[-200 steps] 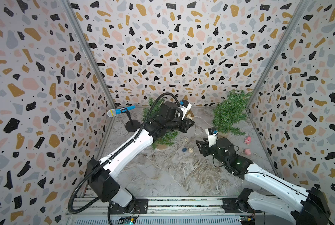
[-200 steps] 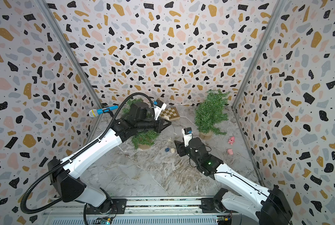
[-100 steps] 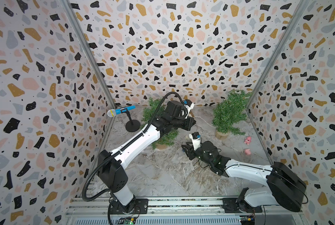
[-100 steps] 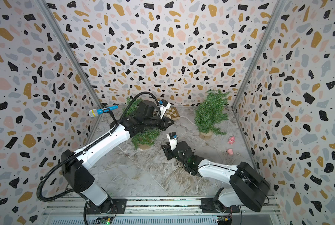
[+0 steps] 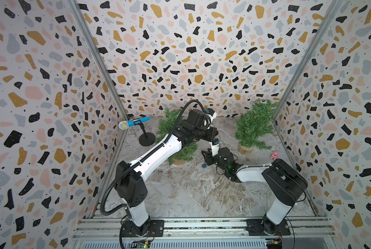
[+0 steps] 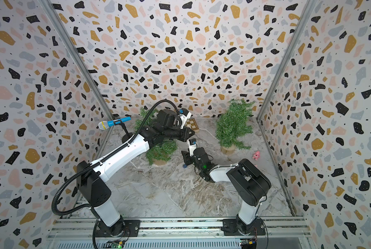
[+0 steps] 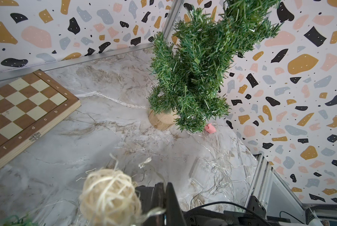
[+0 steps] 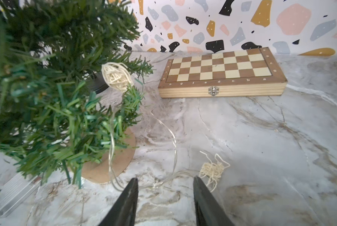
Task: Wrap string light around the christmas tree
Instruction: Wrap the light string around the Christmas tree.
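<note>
Jaws first: the left jaws are pressed shut, pinching the string light (image 7: 109, 195) right by one of its woven balls, up beside the near tree (image 5: 167, 126). I'd say it's held high so the strand can be carried round the branches instead of dragging.

Right jaws stand apart, gripping nothing. They're low over the worktop (image 8: 261, 146), with the slack wire (image 8: 175, 150) lying just ahead, between them. That looks like a set-up to catch the slack and feed it along.

Most of the strand lies on the worktop in loose coils, one loop droops off a lower branch, and a frayed ball (image 8: 212, 170) sits close by one jaw. By my reckoning the wrapping has barely begun.

Chessboard (image 8: 220, 68) sits near the back wall, and the second tree (image 5: 253, 127) is off in the far corner, out of play.
</note>
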Available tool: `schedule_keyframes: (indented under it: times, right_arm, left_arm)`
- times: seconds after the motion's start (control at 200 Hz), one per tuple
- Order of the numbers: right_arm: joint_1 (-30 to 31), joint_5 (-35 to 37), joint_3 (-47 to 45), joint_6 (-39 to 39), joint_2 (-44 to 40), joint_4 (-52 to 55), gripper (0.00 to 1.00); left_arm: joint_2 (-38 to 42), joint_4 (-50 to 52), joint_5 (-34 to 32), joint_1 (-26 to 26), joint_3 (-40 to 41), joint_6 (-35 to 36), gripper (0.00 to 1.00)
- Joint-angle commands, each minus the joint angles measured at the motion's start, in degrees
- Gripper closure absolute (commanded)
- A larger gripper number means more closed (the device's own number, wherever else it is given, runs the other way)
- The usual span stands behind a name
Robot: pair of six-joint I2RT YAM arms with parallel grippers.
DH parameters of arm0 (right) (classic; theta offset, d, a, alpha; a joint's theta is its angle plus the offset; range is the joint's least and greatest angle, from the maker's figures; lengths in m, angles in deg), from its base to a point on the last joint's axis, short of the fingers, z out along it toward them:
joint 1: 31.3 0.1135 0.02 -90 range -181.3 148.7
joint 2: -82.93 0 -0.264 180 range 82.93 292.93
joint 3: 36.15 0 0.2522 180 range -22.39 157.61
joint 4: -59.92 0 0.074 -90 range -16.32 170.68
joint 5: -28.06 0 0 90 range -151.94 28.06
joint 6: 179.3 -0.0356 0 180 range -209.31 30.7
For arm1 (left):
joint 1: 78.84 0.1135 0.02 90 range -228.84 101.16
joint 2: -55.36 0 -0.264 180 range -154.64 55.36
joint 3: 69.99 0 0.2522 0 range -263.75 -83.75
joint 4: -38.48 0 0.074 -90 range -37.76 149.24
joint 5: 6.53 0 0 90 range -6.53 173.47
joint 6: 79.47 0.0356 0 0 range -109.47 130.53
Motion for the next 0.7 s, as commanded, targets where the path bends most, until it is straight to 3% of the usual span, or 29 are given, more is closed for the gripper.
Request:
schedule_keyframes:
  times: [0.0, 0.185, 0.33, 0.581, 0.691]
  right_arm:
    - [1.17, -0.75, -0.21, 0.60, -1.67, -2.54, 0.49]
    - [1.41, -0.77, 3.46, 0.68, 0.95, -1.25, 0.45]
    - [1.53, -0.29, 5.57, 0.29, 3.20, -0.72, 0.49]
    - [1.72, 3.21, 7.62, 0.19, 2.82, 0.76, 0.86]
    - [1.71, 5.03, 8.86, 0.62, 0.51, 2.39, 0.93]
  left_arm:
    - [0.57, -0.45, 0.13, 0.37, -1.04, 0.01, 1.00]
    - [0.31, -2.15, 1.86, 0.38, -0.85, -2.19, 1.00]
    - [0.64, -1.74, 1.29, 0.37, -0.19, -1.90, 1.00]
    - [0.75, -1.97, 1.49, 0.37, 0.29, -1.78, 1.00]
    - [1.06, -1.93, 1.63, 0.37, 0.29, -1.72, 1.00]
